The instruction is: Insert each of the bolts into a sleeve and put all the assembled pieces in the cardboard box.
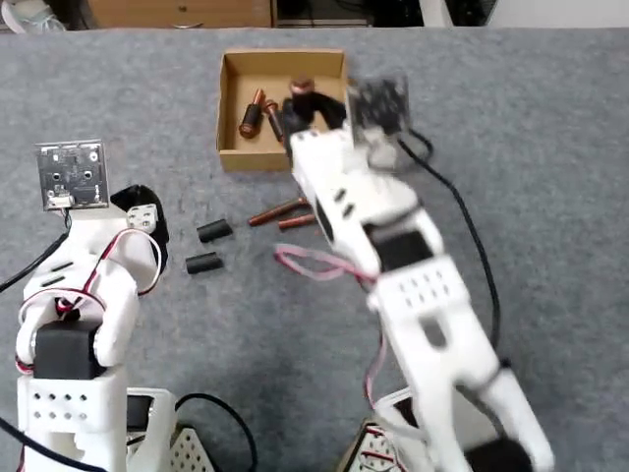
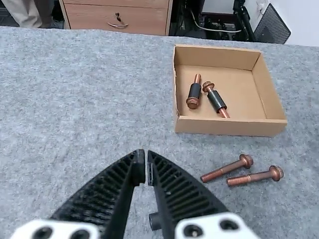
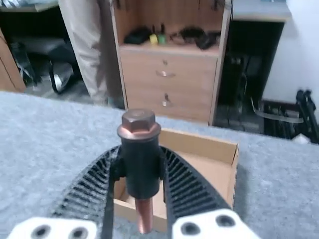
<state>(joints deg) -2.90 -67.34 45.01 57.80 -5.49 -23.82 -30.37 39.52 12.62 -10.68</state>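
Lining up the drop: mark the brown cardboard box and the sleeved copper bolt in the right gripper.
Brown cardboard box (image 2: 229, 125): left wrist view, front wall.
Sleeved copper bolt (image 3: 141, 167): right wrist view, black sleeve's middle.

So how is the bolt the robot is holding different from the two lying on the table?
The held bolt wears a black sleeve; the two loose bolts are bare. The held bolt stands upright in the right gripper; the loose bolts lie flat on the table. All are copper-coloured.

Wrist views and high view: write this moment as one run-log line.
right gripper: shut on sleeved bolt, over cardboard box | left gripper: shut, empty | box: two assembled pieces | table: two bolts, two sleeves
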